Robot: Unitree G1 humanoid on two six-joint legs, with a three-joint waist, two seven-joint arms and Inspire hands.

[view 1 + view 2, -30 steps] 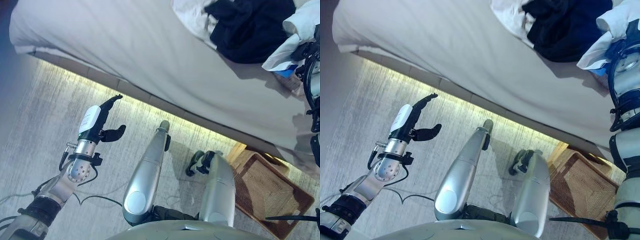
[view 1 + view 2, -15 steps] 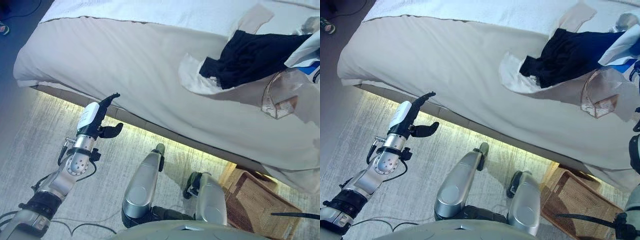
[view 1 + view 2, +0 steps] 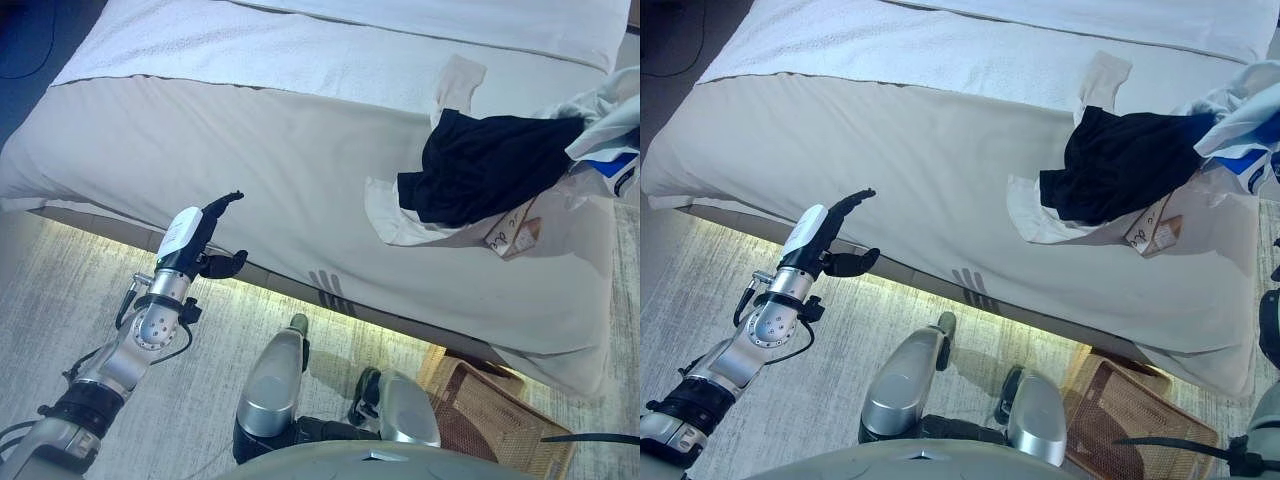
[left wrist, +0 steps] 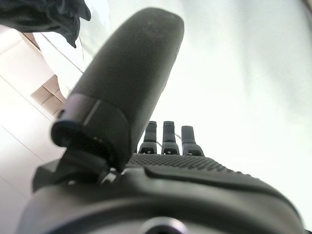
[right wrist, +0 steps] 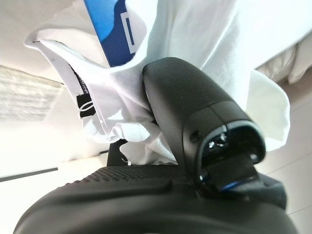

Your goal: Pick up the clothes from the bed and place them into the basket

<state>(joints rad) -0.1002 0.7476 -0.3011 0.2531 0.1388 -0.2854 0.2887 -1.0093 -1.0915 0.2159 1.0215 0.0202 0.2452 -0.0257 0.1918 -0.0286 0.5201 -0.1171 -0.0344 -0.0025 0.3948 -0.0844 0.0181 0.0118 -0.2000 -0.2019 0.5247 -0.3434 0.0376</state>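
One wicker basket [image 3: 500,425] on the floor at near right, just off the bed's near right corner, partly cut by the frame edge. What's inside it can't be told

Left hand [image 3: 825,240] is raised at near left, at the bed's near edge, fingers reaching over the beige cover. Its fingers [image 4: 168,139] are straight, thumb [image 4: 126,83] standing apart, nothing in it; left wrist view confirms it's released and bare

One bed [image 3: 250,150], beige cover on the near part, one white towel-like sheet [image 3: 940,45] across the far part. Pale light strip runs along the base of the near edge

Clothes sit in one pile on the right side of the bed, three pieces countable:
- one cream garment [image 3: 395,215] at the bottom, spread flat, a sleeve [image 3: 1100,80] reaching toward the far side, a paper tag [image 3: 515,232] at its near right
- one black garment [image 3: 1120,160] bunched on top of the cream one
- one white garment with blue patches [image 5: 122,53] at the right edge, lifted off the pile

Right hand [image 5: 195,126] is at the far right edge of the head views, mostly out of frame there. Right wrist view shows its thumb pressed into the white-and-blue cloth, fabric bunched against the palm, so it's grasping that piece
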